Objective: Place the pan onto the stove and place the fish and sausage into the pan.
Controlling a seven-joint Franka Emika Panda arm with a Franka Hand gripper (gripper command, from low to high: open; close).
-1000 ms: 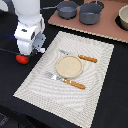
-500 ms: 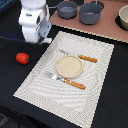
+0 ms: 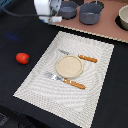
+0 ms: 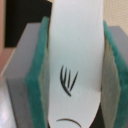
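My gripper (image 3: 53,19) is shut on the white fish (image 4: 75,65), which stands between the green pads (image 4: 36,85) in the wrist view. In the exterior view the fish's white end (image 3: 57,19) shows under the gripper, held above the near left edge of the pinkish-brown stove (image 3: 107,29). The dark pan (image 3: 68,9) sits on the stove just to the exterior view's right of the gripper; its handle is hidden. The red-orange sausage (image 3: 22,58) lies on the dark table at the exterior view's left, far from the gripper.
A larger grey pot (image 3: 92,13) sits on the stove beside the pan, and another vessel (image 3: 123,17) at the exterior view's right edge. A striped placemat (image 3: 45,85) holds a beige plate (image 3: 69,66) and orange-handled cutlery (image 3: 75,83).
The gripper, holding the fish, has moved away from the table's left side towards the stove and to the exterior view's right, nearer the pan. The sausage has not moved.
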